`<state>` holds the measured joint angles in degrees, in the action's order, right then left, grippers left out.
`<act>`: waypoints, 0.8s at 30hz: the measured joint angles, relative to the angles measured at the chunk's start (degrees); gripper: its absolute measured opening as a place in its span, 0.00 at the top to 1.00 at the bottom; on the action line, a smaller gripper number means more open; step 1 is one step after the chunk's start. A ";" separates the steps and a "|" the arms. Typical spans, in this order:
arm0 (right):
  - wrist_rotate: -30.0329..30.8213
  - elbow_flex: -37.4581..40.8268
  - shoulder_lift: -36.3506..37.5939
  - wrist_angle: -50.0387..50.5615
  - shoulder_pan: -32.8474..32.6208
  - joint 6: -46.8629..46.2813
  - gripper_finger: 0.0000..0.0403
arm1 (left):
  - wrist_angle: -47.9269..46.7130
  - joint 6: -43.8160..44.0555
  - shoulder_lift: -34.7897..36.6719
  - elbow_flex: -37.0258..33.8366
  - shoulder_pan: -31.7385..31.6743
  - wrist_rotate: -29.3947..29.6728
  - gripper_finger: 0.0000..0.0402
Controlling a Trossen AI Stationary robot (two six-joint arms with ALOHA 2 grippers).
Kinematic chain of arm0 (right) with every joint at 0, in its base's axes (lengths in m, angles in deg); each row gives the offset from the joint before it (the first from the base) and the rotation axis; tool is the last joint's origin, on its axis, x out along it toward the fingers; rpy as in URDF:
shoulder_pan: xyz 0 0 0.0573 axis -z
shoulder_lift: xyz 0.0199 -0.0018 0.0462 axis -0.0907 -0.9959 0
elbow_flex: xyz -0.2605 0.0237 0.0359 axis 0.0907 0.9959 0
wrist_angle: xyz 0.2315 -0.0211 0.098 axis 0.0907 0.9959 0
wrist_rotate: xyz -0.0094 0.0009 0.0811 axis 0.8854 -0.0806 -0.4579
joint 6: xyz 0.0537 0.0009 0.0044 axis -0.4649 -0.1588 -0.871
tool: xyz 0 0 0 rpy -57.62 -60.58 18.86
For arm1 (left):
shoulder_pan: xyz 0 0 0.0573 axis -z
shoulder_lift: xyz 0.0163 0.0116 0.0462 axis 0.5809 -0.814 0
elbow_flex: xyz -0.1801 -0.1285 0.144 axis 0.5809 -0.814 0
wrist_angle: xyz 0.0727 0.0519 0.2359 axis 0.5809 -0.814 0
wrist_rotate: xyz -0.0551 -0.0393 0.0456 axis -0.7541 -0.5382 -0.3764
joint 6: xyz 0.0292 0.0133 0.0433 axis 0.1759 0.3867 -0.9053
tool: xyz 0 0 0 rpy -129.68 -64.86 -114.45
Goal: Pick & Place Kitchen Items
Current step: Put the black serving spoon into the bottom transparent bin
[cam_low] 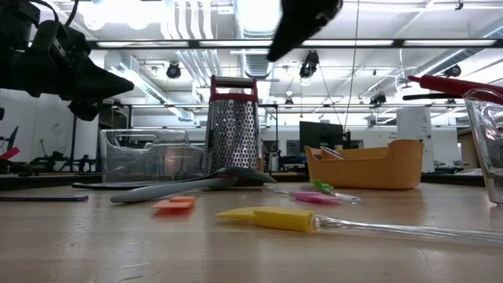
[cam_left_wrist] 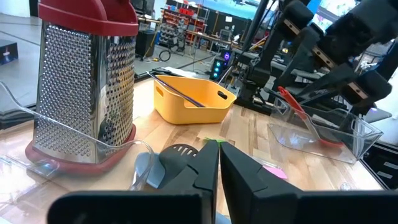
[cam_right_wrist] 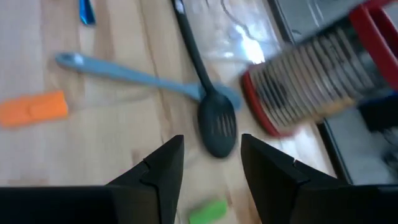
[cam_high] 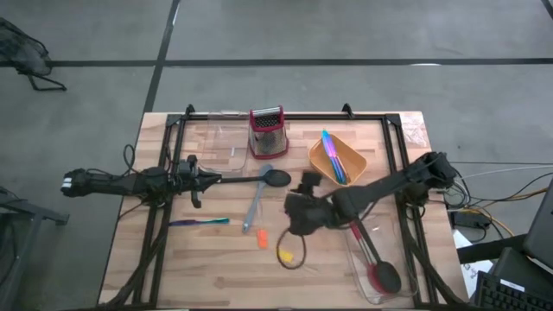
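A black slotted spoon (cam_high: 275,179) and a grey-blue spoon (cam_high: 254,206) lie flat on the wooden table (cam_high: 173,276). Nearer lie a slim blue, purple and green utensil (cam_high: 199,222), an orange piece (cam_high: 262,239) and a yellow piece (cam_high: 285,255). My right gripper (cam_right_wrist: 211,155) hangs open above the table's middle, slanting down toward the slotted spoon (cam_right_wrist: 217,127), with nothing between its fingers. A green piece (cam_right_wrist: 208,211) lies under it. My left gripper (cam_left_wrist: 219,171) is shut and level above the table's left part, touching nothing.
A red-topped steel grater (cam_high: 268,131) stands at the far edge, beside an orange tray (cam_high: 352,161) holding slim utensils. One clear bin (cam_high: 216,142) sits at the far left. Another clear bin (cam_high: 366,275), at the near right, holds red and black spoons.
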<state>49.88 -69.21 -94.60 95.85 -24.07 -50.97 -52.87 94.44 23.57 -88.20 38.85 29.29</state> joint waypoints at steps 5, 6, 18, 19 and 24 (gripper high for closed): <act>-5.52 0.08 0.00 -6.44 4.33 6.23 0.64 | 0.00 0.01 0.00 0.00 -0.01 0.00 0.95; -6.48 0.11 0.00 -7.17 5.18 7.10 0.65 | 0.00 0.02 0.00 0.00 -0.01 0.00 0.95; -15.92 0.26 -3.12 -14.53 13.88 12.42 0.56 | 0.01 0.00 0.00 0.00 0.01 0.01 0.95; -16.04 0.26 -3.82 -15.25 14.43 12.59 0.55 | 0.01 -0.01 -0.01 0.00 0.00 0.00 0.95; -16.14 0.26 -6.12 -17.68 16.57 15.47 0.50 | 0.00 -0.01 -0.02 0.00 0.00 0.00 0.94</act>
<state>33.73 -68.95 -100.72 78.17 -7.50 -35.50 -52.87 94.44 23.55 -88.20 38.85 29.29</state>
